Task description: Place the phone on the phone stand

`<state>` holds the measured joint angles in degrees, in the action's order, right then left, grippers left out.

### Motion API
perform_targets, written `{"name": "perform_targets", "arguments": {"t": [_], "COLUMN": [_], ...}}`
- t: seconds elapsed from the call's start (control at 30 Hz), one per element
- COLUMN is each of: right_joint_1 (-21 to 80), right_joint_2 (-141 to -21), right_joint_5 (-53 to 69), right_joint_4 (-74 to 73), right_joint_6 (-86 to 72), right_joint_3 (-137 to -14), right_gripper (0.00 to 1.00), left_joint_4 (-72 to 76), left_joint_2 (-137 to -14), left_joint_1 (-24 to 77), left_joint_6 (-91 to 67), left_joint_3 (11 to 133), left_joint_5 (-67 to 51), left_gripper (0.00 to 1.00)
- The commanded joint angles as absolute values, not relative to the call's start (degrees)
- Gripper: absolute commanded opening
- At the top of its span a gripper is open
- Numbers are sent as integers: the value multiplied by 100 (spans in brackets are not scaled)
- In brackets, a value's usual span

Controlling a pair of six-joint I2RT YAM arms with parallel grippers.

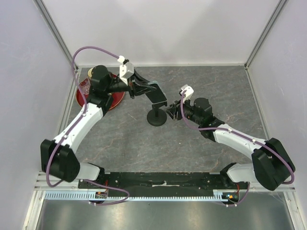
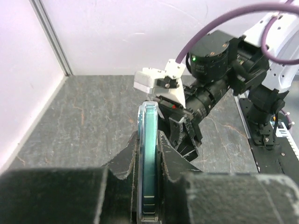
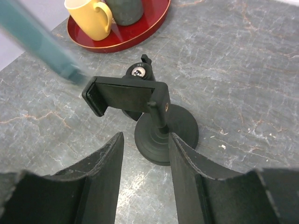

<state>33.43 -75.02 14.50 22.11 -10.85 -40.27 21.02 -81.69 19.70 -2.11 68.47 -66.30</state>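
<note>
The left gripper (image 1: pixel 144 89), jaws clamped on the phone (image 2: pixel 149 154), held it tilted in the air, its lower end close to the phone stand (image 1: pixel 157 117) on the counter (image 1: pixel 216 91). The right gripper (image 3: pixel 145 136) waited just beside the stand, jaws apart. A clean seating would likely need the stand steadied and the phone's edge squared to the clamp bracket (image 3: pixel 126 95).

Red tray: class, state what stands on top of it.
A yellow mug and a dark grey cup stand on the red tray. Overhead, the left arm covers most of it.
</note>
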Motion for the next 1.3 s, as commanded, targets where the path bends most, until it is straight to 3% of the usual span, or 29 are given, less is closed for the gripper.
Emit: {"name": "perform_targets", "arguments": {"t": [0.0, 0.63, 1.27], "right_joint_1": [3384, 3445, 3454], "right_joint_2": [-7514, -8033, -8095], "right_joint_5": [1116, 984, 1081], "right_joint_4": [3445, 3814, 3867], "right_joint_6": [-730, -554, -589], "right_joint_3": [-3815, -3990, -4131], "right_gripper": [50, 41, 40], "left_joint_4": [3032, 2900, 2892], "left_joint_2": [-7454, -7110, -7154], "left_joint_1": [1978, 1978, 1986], "left_joint_6": [-614, -677, -668], "left_joint_3": [6513, 6214, 6003], "left_joint_5": [-6188, -6223, -6100], "left_gripper": [2, 2, 2]}}
